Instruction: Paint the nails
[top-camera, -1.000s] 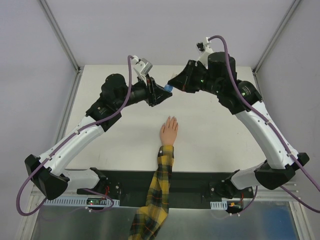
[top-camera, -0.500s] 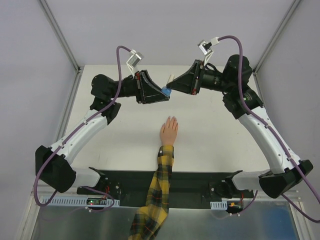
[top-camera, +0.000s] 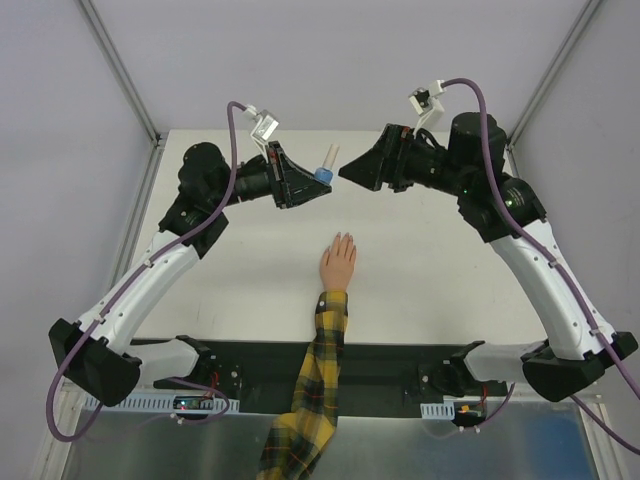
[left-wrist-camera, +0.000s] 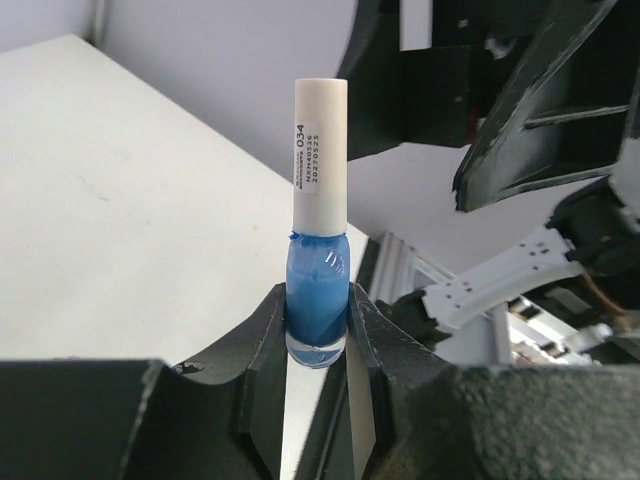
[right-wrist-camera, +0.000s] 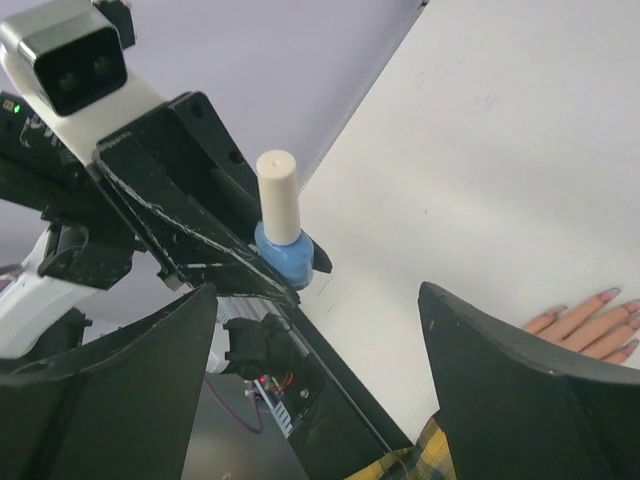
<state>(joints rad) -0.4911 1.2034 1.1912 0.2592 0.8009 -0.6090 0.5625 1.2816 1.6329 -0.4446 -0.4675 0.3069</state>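
Note:
A small blue bottle (left-wrist-camera: 318, 295) with a tall white cap (left-wrist-camera: 320, 150) stands upright between the fingers of my left gripper (left-wrist-camera: 318, 305), which is shut on its glass body. In the top view the bottle (top-camera: 322, 173) hangs above the table's far middle. My right gripper (right-wrist-camera: 315, 290) faces it with jaws wide open, nothing between its fingers. The peach hand (top-camera: 338, 264) lies flat on the table, fingers pointing away. Its nails (right-wrist-camera: 610, 294) look skin-toned. A yellow-black plaid sleeve (top-camera: 318, 385) runs back to the near edge.
The white table (top-camera: 430, 270) is bordered by a metal frame (top-camera: 140, 210) and grey walls. Both arm bases sit on a black plate (top-camera: 380, 365) at the near edge, either side of the sleeve.
My right gripper, shut at the bottle's cap before, has opened and drawn back slightly to the right. The cap now shows free. My left gripper has shifted slightly left with the bottle.

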